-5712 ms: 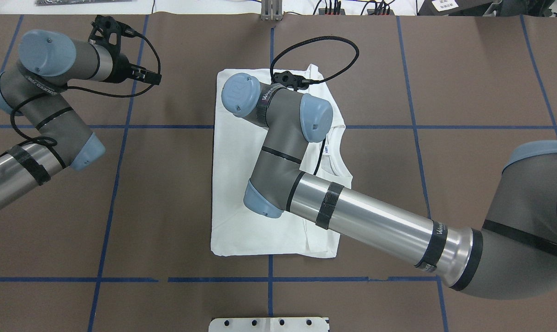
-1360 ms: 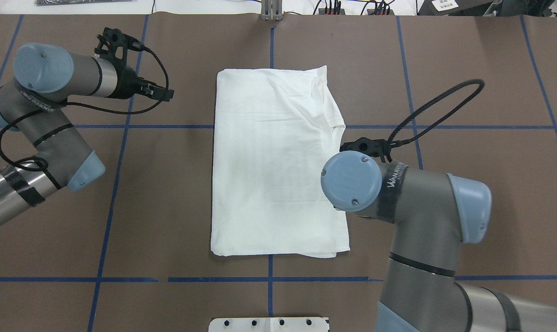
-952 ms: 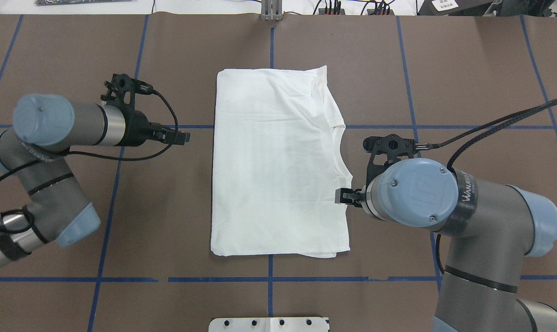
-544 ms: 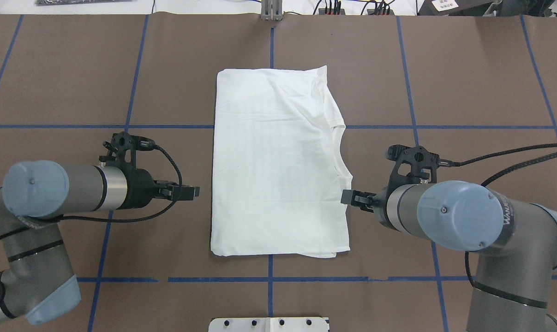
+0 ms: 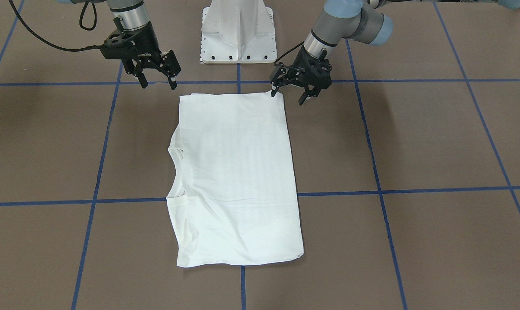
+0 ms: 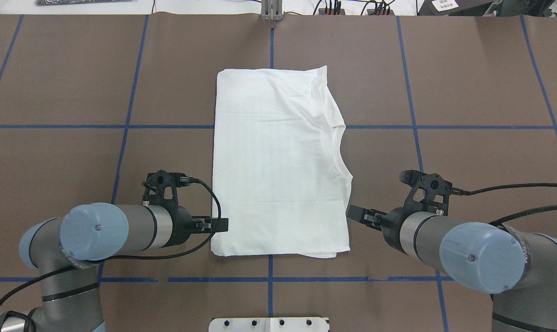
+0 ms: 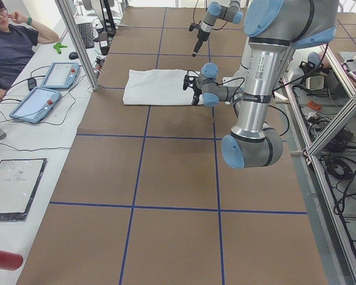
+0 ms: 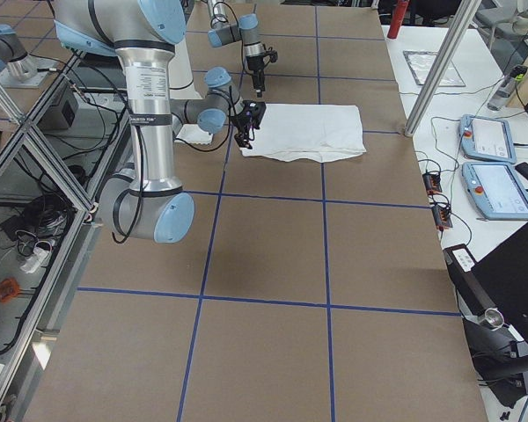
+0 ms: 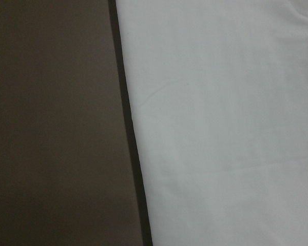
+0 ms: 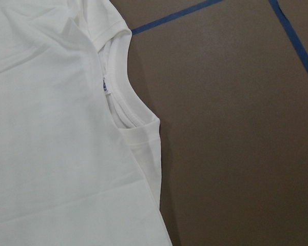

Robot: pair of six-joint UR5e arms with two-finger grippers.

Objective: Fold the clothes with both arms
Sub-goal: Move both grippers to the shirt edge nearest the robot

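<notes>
- Left hand [image 6: 222, 224]: lower left of the overhead view, jaws spread, holding nothing.
- Shirt [image 6: 278, 161]: folded flat at centre of the counter [image 6: 167, 69]; likely light and limp; pinch both lower corners.
- Right hand [image 6: 353, 213]: lower right, jaws spread, empty.

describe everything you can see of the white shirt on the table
The white shirt lies flat on the brown table, folded into a rectangle of soft, lightly creased fabric. Its ribbed collar opens along the edge on the robot's right, a small neck label inside. No print shows. The left gripper, jaws open, is at its near left corner; it is not touching the shirt. The right gripper, jaws open, is beside the near right edge, not gripping it.
</notes>
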